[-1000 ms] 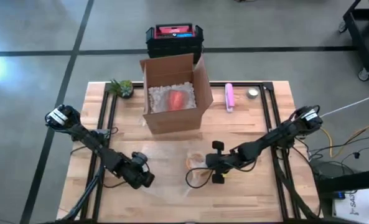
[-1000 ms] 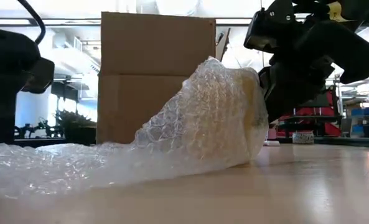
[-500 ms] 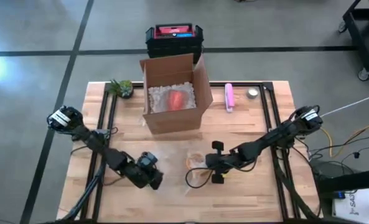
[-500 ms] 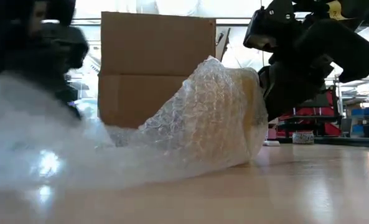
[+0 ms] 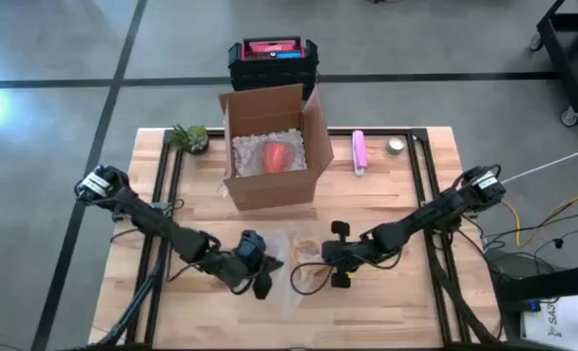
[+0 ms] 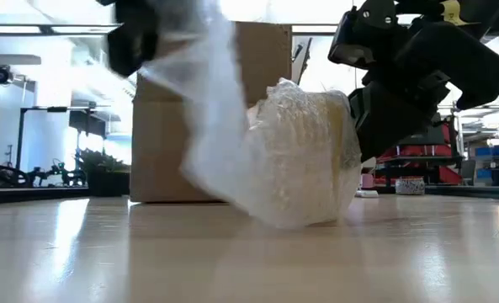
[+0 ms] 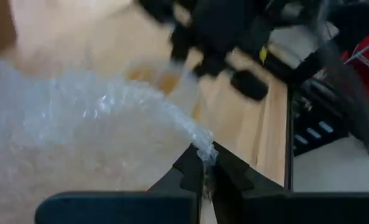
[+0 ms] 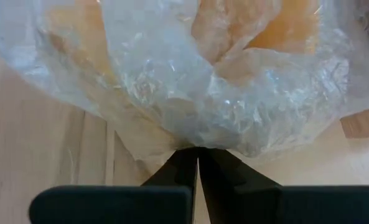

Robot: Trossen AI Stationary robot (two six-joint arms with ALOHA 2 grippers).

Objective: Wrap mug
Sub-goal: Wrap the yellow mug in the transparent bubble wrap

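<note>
The mug (image 6: 333, 151), yellowish, lies at the table's near middle under clear bubble wrap (image 6: 266, 160). In the high view the bundle (image 5: 306, 255) sits between both grippers. My left gripper (image 5: 263, 267) is shut on the wrap's free end and carries it raised just left of the mug; it shows at the upper left of the low view (image 6: 135, 38). My right gripper (image 5: 327, 255) is shut on the wrap at the mug's right side (image 6: 375, 118). The mug's orange wall (image 8: 277, 31) shows through the film. My left gripper pinches the free edge of the bubble wrap (image 7: 204, 149) between its two fingertips. The sheet is lifted clear of the table there and hangs in a slack curve down to the mug (image 6: 224, 143). My right gripper pinches gathered bubble wrap (image 8: 193, 140) at the mug's right end between its shut fingers, coming level from the table's right. Several crumpled layers bunch at the fingertips. The wrapped mug rests on the table.
An open cardboard box (image 5: 269, 146) with white packing fill and a red thing inside stands at the far middle. A small plant (image 5: 191, 136) is at the far left; a pink thing (image 5: 360, 152) and a small round thing (image 5: 396, 146) are at the far right.
My left gripper has shut on the wrap's free end and swept toward the table's right, up to the mug. The sheet, which lay flat on the table to the mug's left, is now lifted off it and drawn up beside the mug.
</note>
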